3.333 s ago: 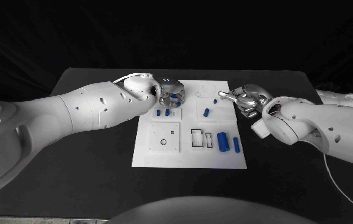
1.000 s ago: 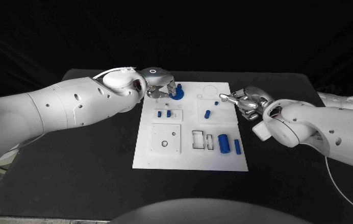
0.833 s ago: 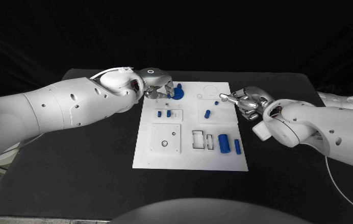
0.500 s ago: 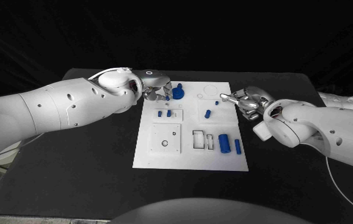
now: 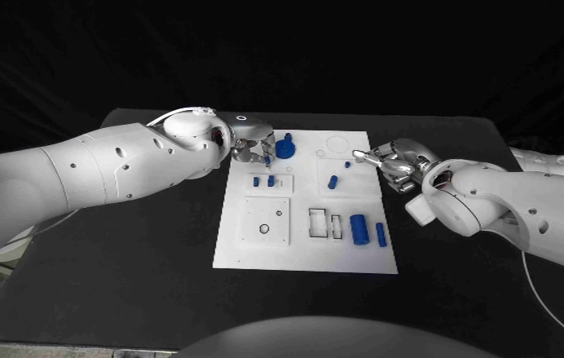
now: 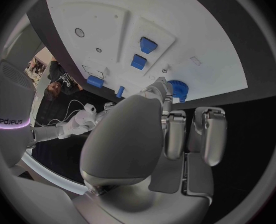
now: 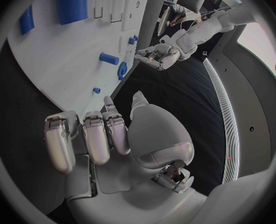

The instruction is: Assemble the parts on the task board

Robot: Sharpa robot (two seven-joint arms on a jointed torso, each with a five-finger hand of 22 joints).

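My left silver hand [image 5: 252,148] hovers at the far left corner of the white rectangular task board [image 5: 306,252], fingers closed on a small blue part, just beside a round blue gear-like part [image 5: 284,147]. My right silver hand [image 5: 394,162] hangs beside the board's right edge, fingers loosely curled, holding nothing.

Left hand [image 5: 253,148] hides part of blue gear [image 5: 284,148]; contact between them unclear.

A robotics lab test bench.
A flat white plastic task board [image 5: 253,248] is lying on a matte black table [image 5: 129,252], black curtains hanging behind, two white robot arms working over it.
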